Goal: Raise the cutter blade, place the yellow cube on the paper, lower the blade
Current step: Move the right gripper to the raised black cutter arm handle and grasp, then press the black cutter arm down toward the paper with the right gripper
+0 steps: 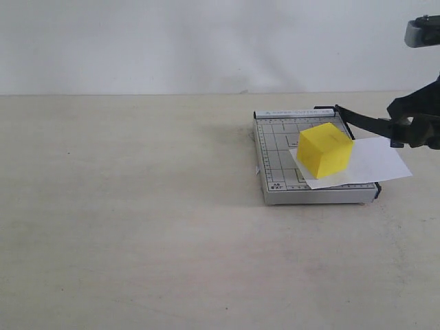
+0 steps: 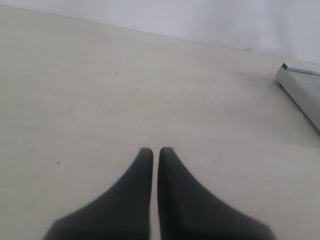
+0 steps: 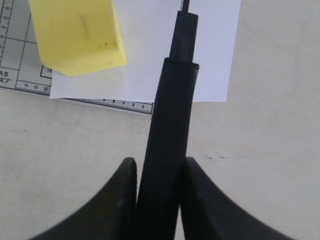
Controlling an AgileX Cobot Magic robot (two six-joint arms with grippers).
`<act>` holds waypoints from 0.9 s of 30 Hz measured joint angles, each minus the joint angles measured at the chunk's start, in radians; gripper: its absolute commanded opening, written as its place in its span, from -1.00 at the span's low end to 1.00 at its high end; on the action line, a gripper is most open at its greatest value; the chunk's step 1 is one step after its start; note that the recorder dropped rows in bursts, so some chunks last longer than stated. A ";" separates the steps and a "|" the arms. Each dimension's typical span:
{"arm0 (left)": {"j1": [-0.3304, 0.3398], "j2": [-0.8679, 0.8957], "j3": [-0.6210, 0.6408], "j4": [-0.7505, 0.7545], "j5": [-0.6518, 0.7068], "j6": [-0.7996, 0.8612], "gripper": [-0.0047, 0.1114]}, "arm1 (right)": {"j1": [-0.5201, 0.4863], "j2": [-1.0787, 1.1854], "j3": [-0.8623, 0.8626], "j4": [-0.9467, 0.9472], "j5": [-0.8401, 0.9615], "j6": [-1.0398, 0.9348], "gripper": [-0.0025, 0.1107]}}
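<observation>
The yellow cube (image 1: 324, 149) rests on the white paper (image 1: 371, 162), which lies across the grey gridded cutter base (image 1: 276, 152) and sticks out past its right side. The black cutter blade (image 1: 364, 122) slants up to the right from its hinge at the base's far corner. My right gripper (image 1: 405, 130) is shut on the blade's thick handle (image 3: 167, 150), with the cube (image 3: 75, 35) and paper (image 3: 145, 60) beyond it. My left gripper (image 2: 155, 150) is shut with nothing in it, over bare table, and is out of the exterior view.
The beige table (image 1: 137, 206) spreads wide to the left of the cutter. A white wall stands behind. A corner of the cutter base (image 2: 302, 90) shows at the edge of the left wrist view.
</observation>
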 measured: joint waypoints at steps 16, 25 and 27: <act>0.000 0.000 0.000 0.000 0.000 0.000 -0.84 | -0.002 0.027 0.127 0.065 -0.097 -0.011 -0.96; 0.000 0.000 0.000 0.000 0.000 0.000 -0.84 | -0.003 0.033 0.384 0.163 -0.418 -0.080 -0.96; 0.000 0.000 0.000 0.000 0.000 0.000 -0.84 | -0.003 0.035 0.430 0.184 -0.486 -0.084 -0.96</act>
